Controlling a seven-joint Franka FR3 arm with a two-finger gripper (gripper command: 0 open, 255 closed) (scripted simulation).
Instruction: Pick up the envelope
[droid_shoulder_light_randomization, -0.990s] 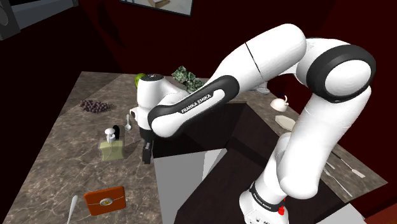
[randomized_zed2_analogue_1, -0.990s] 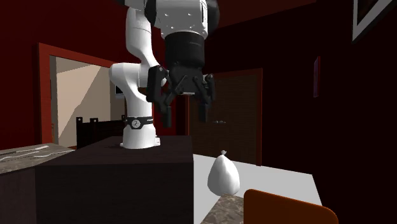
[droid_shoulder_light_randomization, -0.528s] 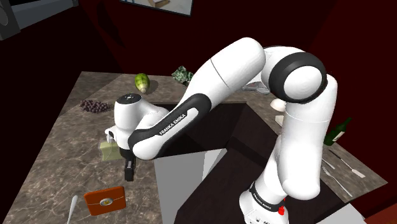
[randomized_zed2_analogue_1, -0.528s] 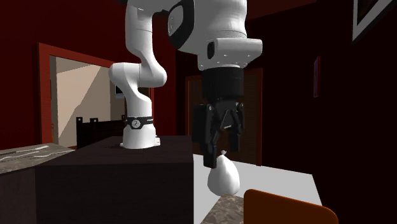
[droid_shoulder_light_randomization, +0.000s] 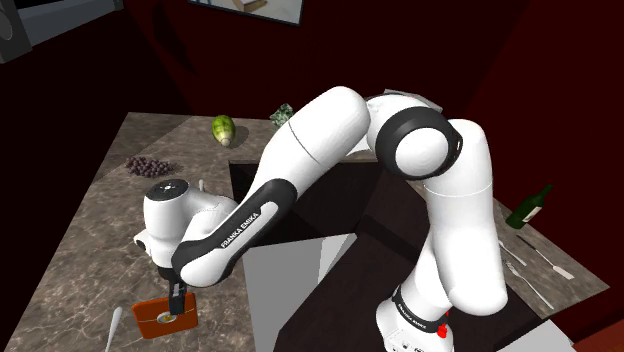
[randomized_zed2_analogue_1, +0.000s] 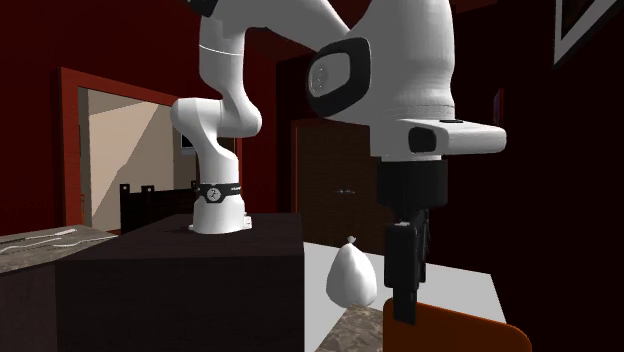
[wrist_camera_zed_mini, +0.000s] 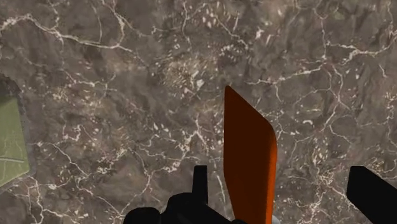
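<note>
The orange envelope (droid_shoulder_light_randomization: 160, 318) with a small white clasp sits near the front corner of the marble counter (droid_shoulder_light_randomization: 90, 230), at the shoulder view's lower left. My gripper (droid_shoulder_light_randomization: 178, 300) hangs right over its near edge, pointing down. In the second exterior view the black fingers (randomized_zed2_analogue_1: 405, 290) reach down to the envelope (randomized_zed2_analogue_1: 455, 332) at the lower edge. The wrist view shows the envelope (wrist_camera_zed_mini: 251, 159) as a narrow orange slab between the two fingers of my gripper (wrist_camera_zed_mini: 281, 172), closer to one finger and touched by neither. The gripper is open.
A pale green bottle (wrist_camera_zed_mini: 9, 143) stands just beside the gripper. A white utensil (droid_shoulder_light_randomization: 112, 330) lies by the envelope. Grapes (droid_shoulder_light_randomization: 148, 166), a green fruit (droid_shoulder_light_randomization: 222, 128) and a plant (droid_shoulder_light_randomization: 280, 115) sit farther back. A white pear-shaped object (randomized_zed2_analogue_1: 352, 275) rests on the marble counter.
The arm has swung toward the shoulder view's lower left and come down, from beside the green bottle to just over the envelope. The fingers stay apart.
</note>
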